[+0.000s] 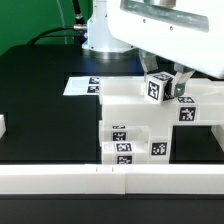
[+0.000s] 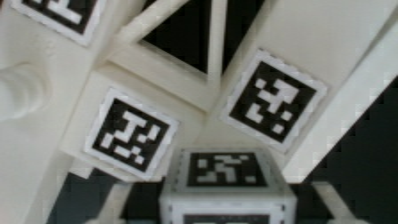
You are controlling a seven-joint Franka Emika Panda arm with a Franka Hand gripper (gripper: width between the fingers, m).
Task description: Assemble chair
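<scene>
STEP: chair part being fitted | end effector [image 1: 172, 88] clenched on a small tagged block [image 1: 157, 87], kept above the stacked chair assembly [image 1: 135, 125] for alignment | assembly braced against the surface's front rail [image 1: 60, 178], near the middle.

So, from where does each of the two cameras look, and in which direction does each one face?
Exterior view: it sits off the arm, beyond the white rail, facing the black table, the chair parts and the marker board; the white arm and its gripper show.
Wrist view: it sits on the wrist and looks closely at tagged white chair parts with a cross-braced opening; no finger is clearly told apart.
Shared: the tagged chair parts; which tags match, I cannot tell.
</scene>
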